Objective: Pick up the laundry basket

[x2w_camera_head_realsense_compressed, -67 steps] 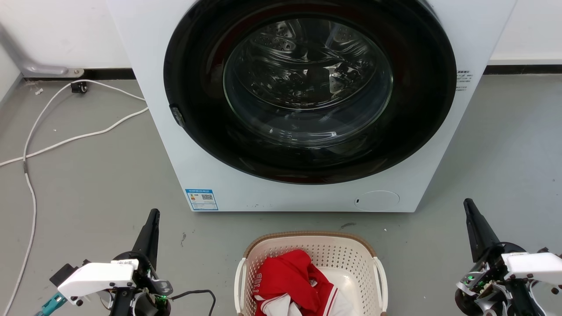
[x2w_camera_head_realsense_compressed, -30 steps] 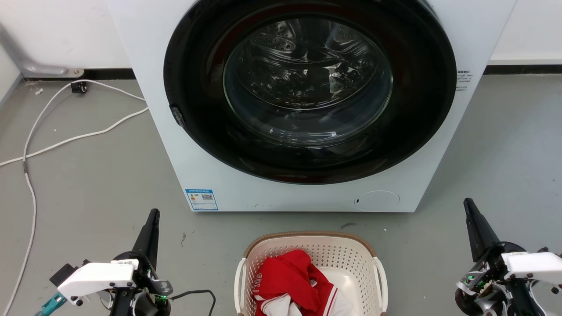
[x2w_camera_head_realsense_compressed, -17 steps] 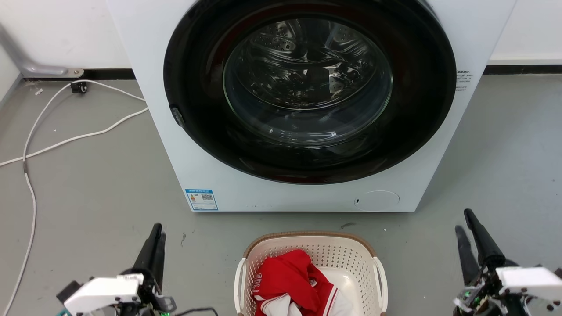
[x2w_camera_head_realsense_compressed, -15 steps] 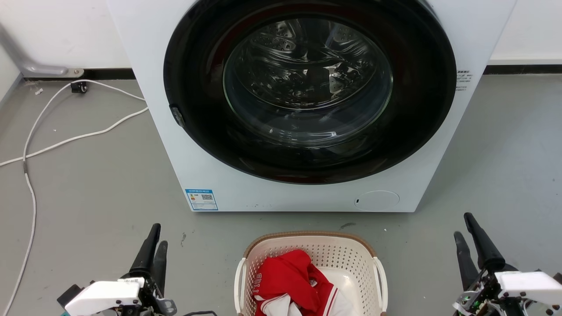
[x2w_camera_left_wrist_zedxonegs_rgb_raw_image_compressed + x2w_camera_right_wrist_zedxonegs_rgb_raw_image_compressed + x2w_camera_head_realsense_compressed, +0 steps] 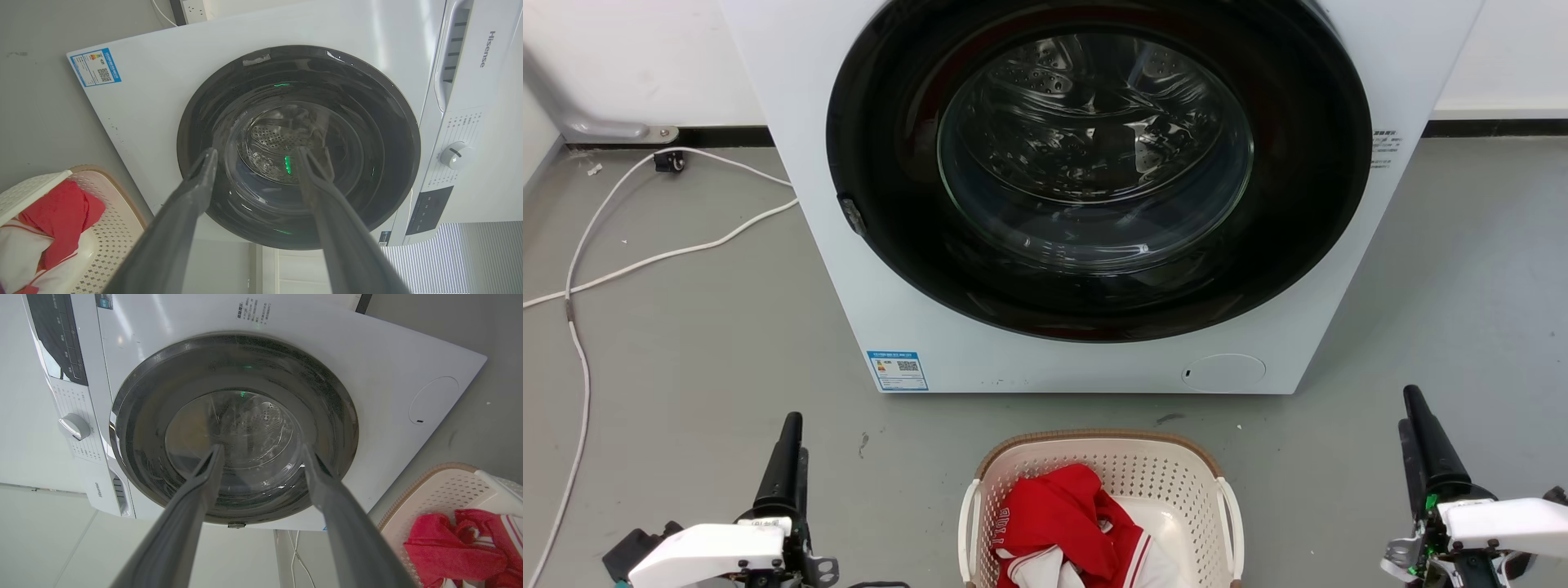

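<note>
Two tools have their fingers spread: the left tool and the right tool rise at the lower corners of the head view. Between them, well apart from both, the cream-white perforated plastic laundry basket with brown woven rim sits on the grey floor, near the white front-loading washer. Bare floor lies beside each white handle. The wrist views show the gap between the fingers plainly, and the left one shows the washer's round white dial.
</note>
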